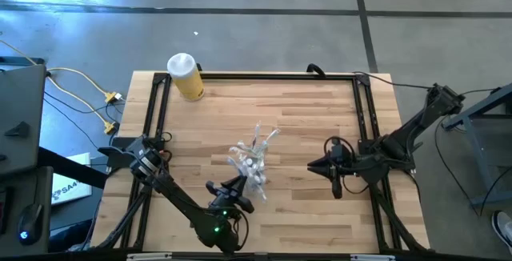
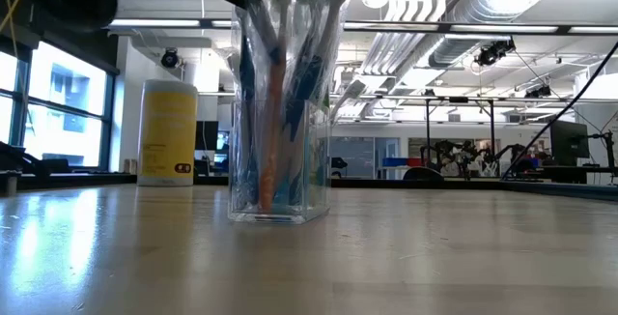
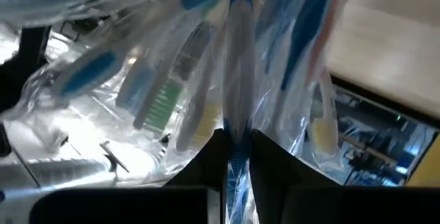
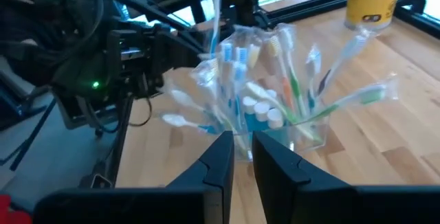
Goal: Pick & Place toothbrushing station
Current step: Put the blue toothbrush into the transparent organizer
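Mid-counter, your left gripper (image 1: pixel 240 187), jaws pinched on one toothbrush (image 3: pixel 237 114), should lift straight; right gripper (image 1: pixel 314 165) waits shut, empty.

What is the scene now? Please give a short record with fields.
station: clear cup with toothbrushes and teal tubes, upright at table middle
left end effector: at the cup, fingers nearly shut on a wrapped toothbrush
right end effector: shut, empty, to the right of the cup, pointing at it
yellow bottle: upright, far edge of the table
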Controlling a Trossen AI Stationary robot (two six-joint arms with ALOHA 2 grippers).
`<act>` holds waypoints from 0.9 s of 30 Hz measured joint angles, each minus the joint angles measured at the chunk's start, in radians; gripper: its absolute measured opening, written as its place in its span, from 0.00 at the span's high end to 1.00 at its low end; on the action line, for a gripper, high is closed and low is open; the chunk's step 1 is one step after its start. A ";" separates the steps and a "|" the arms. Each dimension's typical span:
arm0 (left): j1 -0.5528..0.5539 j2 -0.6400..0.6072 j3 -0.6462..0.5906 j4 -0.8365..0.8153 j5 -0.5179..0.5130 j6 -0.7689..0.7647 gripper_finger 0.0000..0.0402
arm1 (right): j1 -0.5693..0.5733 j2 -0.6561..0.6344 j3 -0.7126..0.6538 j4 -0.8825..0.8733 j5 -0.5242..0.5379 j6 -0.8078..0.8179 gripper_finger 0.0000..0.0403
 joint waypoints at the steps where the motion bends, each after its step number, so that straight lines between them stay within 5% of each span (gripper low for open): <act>1: 0.000 0.001 0.000 0.000 0.003 0.017 0.92 | 0.004 0.009 0.000 0.004 0.000 0.000 0.89; 22: 0.001 0.081 0.000 0.133 0.084 0.302 0.92 | 0.009 0.123 0.000 0.112 -0.055 0.002 0.89; 27: 0.002 0.082 0.000 0.189 0.185 0.351 0.92 | 0.009 0.123 0.000 0.135 -0.054 0.000 0.89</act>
